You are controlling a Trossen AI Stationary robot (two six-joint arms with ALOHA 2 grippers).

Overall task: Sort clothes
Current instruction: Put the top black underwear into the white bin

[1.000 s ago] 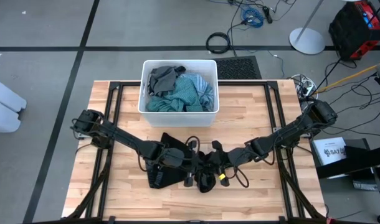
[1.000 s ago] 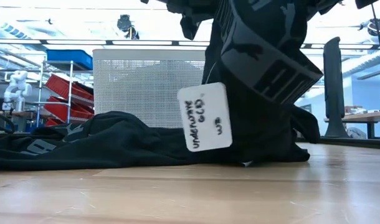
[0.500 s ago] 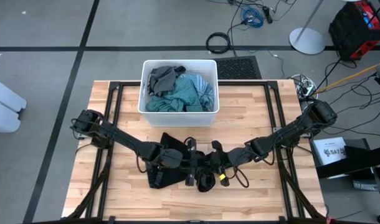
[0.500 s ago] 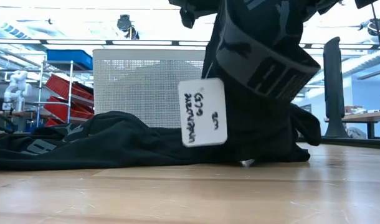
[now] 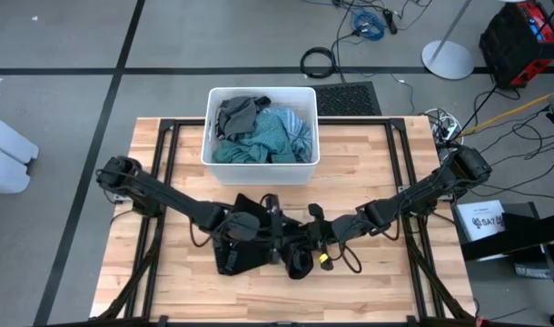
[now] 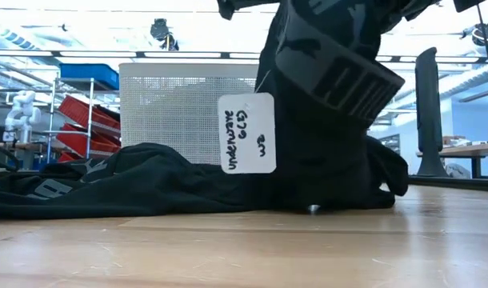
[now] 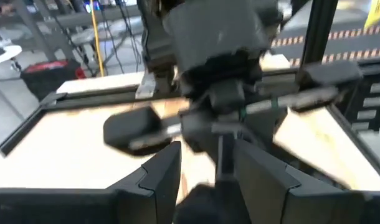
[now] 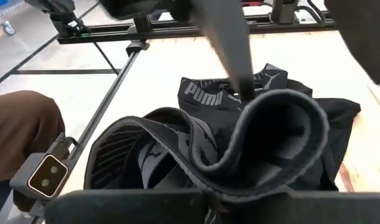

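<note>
Right gripper (image 5: 306,243), seen from above, sits near table centre clamped on the soft black fabric underwear with a grey branded waistband (image 5: 298,262); the left gripper (image 5: 275,238) lies just beside it at 9 o'clock, and we read its fingers as spread with nothing between them. A second black garment (image 5: 233,252) lies flat under the left arm. At 12 o'clock stands the white rectangular plastic bin (image 5: 259,169), holding teal green and grey clothes (image 5: 268,136).

Low view: the underwear (image 6: 324,120) hangs lifted, its hem touching the pale wooden table (image 6: 244,248); a white handwritten tag (image 6: 246,133) dangles at its 9 o'clock side, and the flat garment (image 6: 108,188) spreads away beyond.

Left wrist view: the two dark fingers (image 7: 159,174) stand apart, empty.

Right wrist view: the grey waistband (image 8: 265,134) curls over the closed jaws, so we judge the hold to be on a single folded edge.

To do this step well, we suggest raising the piece until its hem clears the table before carrying it sideways, keeping the left arm clear of the tag and of the flat garment, which could otherwise drag along.
</note>
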